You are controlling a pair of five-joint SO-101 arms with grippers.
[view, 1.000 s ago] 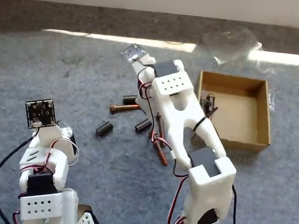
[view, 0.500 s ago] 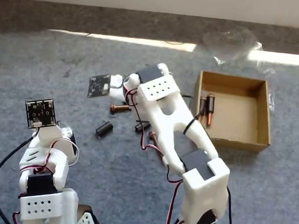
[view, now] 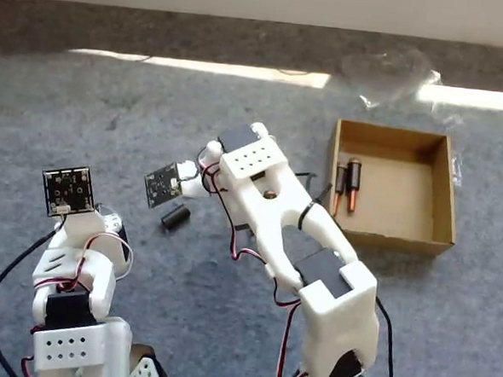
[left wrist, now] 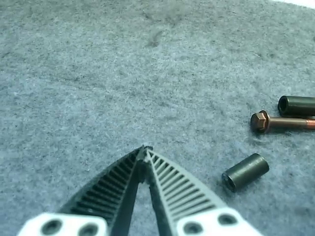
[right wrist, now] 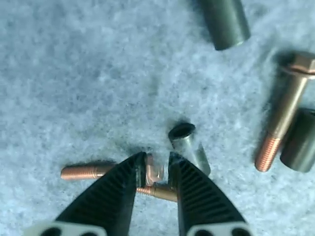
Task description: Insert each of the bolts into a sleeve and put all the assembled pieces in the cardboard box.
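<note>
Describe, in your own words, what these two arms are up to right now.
The right gripper is down on the grey carpet, jaws slightly open around the head of a copper bolt, with a loose sleeve right beside it. The left gripper is shut and hangs over the carpet near another sleeve. Two pieces lie in the cardboard box.

Bolt and sleeve cut by picture edge; another bolt partly behind right hand.

Cardboard box, open-topped, holds two assembled pieces lying side by side near one wall. Outside it, a black sleeve and a copper bolt lie flat, apart.
</note>
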